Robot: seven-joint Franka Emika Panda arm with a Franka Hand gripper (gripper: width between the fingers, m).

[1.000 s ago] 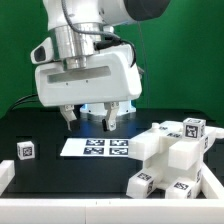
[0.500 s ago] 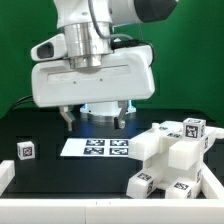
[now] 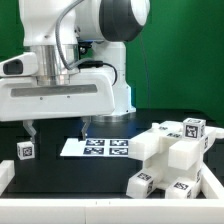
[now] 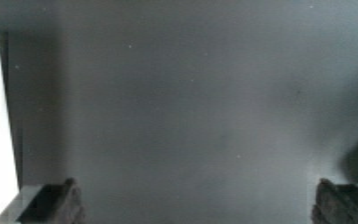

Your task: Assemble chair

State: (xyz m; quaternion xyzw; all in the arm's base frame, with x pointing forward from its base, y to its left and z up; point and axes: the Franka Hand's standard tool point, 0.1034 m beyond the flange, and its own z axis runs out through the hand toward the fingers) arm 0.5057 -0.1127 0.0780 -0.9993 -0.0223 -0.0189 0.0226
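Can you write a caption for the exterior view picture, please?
The open gripper hovers above the black table, beside the marker board, with white chair parts waiting at the exterior view's right.

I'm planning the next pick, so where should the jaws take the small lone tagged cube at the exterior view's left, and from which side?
Take the small cube across two opposite upright faces, coming straight down from above. It sits alone on the black table, apart from the chair parts piled at the exterior view's right, so its sides look free. The gripper is open above the table nearby.
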